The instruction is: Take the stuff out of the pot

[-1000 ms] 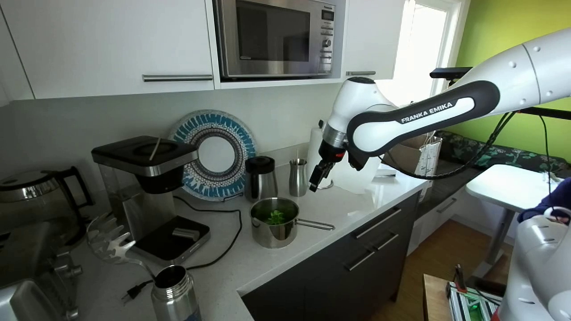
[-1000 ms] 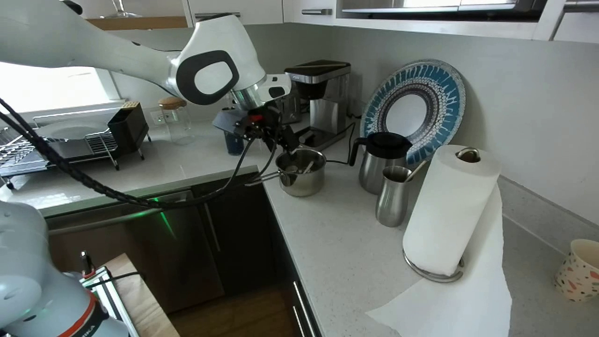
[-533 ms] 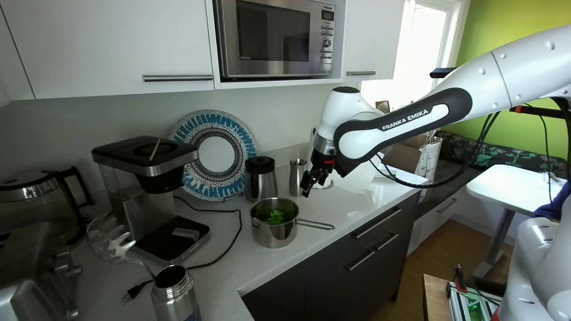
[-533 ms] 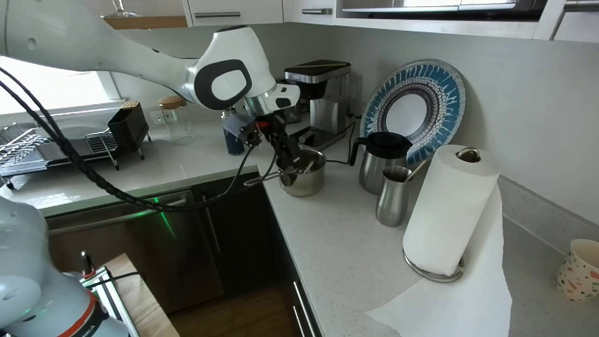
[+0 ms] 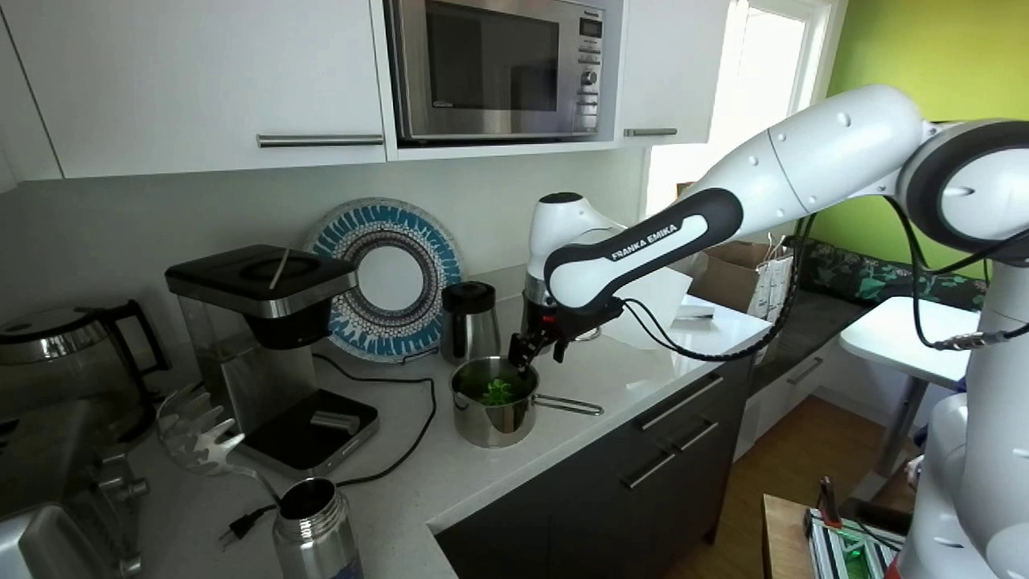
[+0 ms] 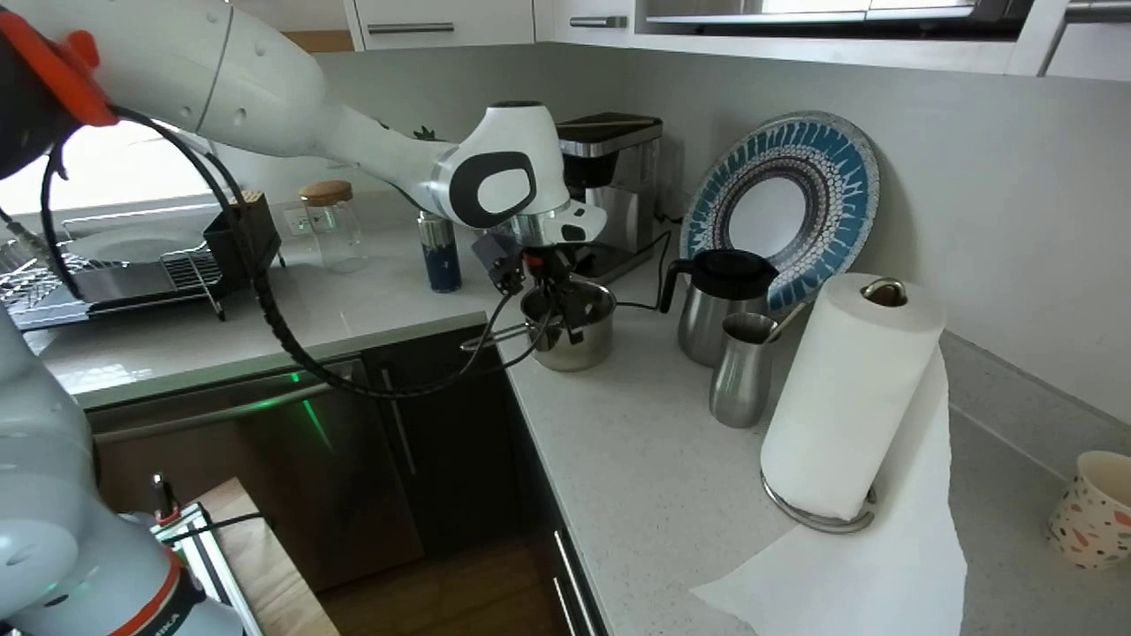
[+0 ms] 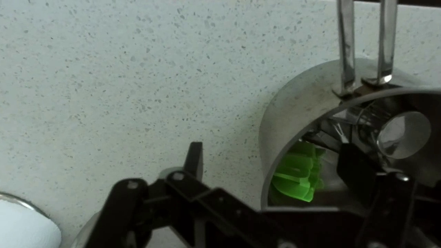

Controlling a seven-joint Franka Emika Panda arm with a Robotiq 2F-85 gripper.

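Because the green item (image 7: 297, 172) is lying inside the steel pot (image 7: 286, 120), near its wall, the fingers (image 7: 356, 168) are hovering wide apart, one above the tabletop (image 7: 120, 103), one at the pot's mouth, presumably to straddle that item.

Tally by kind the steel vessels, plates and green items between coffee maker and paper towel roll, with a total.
Steel: 3 (pot, black-lidded carafe, flared jug)
Patterned plate: 1
Green item in the pot: 1
Total: 5
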